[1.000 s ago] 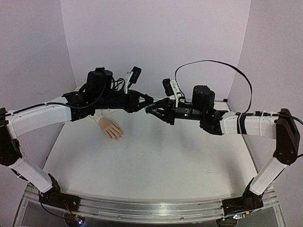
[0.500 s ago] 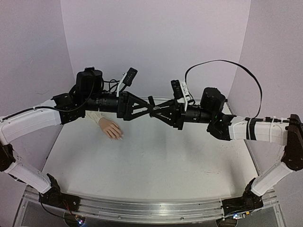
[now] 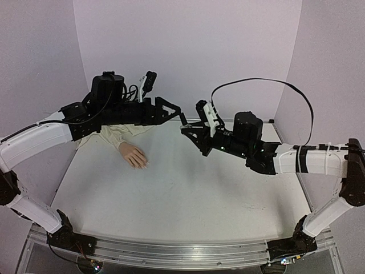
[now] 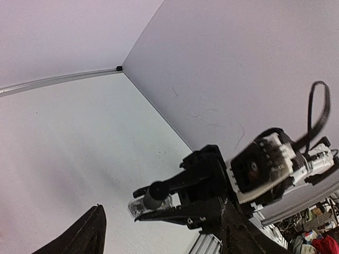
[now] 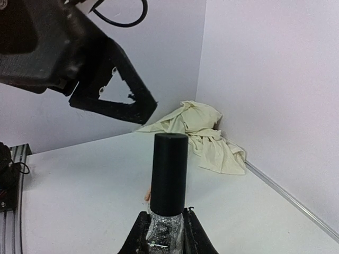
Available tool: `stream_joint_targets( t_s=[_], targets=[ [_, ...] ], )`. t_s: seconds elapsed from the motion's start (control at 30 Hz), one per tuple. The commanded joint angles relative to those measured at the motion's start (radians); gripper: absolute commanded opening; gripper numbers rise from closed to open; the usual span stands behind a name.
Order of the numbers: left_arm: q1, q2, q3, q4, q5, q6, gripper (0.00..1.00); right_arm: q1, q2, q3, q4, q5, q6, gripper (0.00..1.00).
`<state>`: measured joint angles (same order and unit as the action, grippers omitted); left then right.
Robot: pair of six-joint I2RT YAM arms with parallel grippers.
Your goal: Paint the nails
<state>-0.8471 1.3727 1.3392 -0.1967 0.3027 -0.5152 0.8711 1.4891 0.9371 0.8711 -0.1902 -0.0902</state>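
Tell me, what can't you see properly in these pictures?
- Nails: top view, too small to tell painted or bare.
- Mannequin hand: right wrist view, the polish bottle hides nearly all of it.
- Left pincer: left wrist view, the bottom edge cuts off its fingers.
- Polish colour: left wrist view, the glass is blurred.

**White desk, lavender walls, a cloth and a bottle**

A white desk (image 3: 188, 200) is enclosed on three sides by pale lavender walls (image 3: 188, 45). A metal rail (image 3: 171, 250) is fixed along its near edge. A cream cloth (image 5: 204, 132) is heaped in a far corner, touching the wall. A polish bottle (image 5: 168, 174), clear-bodied with a tall black cap, is held off the desk, apart from the cloth. Blurred clutter (image 4: 318, 244) is seen beyond the desk.
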Motion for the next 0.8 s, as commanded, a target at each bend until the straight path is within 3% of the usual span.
stream_joint_targets(
  t_s=[0.0,0.13,0.3,0.47,0.77],
  targets=[
    [-0.007,0.051,0.104,-0.038,-0.1,0.003,0.74,0.057,0.022,0.096,-0.003,0.254,-0.089,0.0],
    [-0.022,0.084,0.125,-0.051,-0.157,0.018,0.69,0.083,0.044,0.12,-0.011,0.336,-0.105,0.0],
    [-0.03,0.105,0.138,-0.05,-0.202,0.018,0.51,0.098,0.073,0.137,-0.014,0.36,-0.117,0.0],
    [-0.032,0.137,0.161,-0.052,-0.202,0.024,0.4,0.105,0.096,0.151,-0.017,0.365,-0.125,0.0],
    [-0.032,0.179,0.177,-0.062,-0.202,0.026,0.31,0.11,0.105,0.163,-0.019,0.361,-0.134,0.0]
  ],
)
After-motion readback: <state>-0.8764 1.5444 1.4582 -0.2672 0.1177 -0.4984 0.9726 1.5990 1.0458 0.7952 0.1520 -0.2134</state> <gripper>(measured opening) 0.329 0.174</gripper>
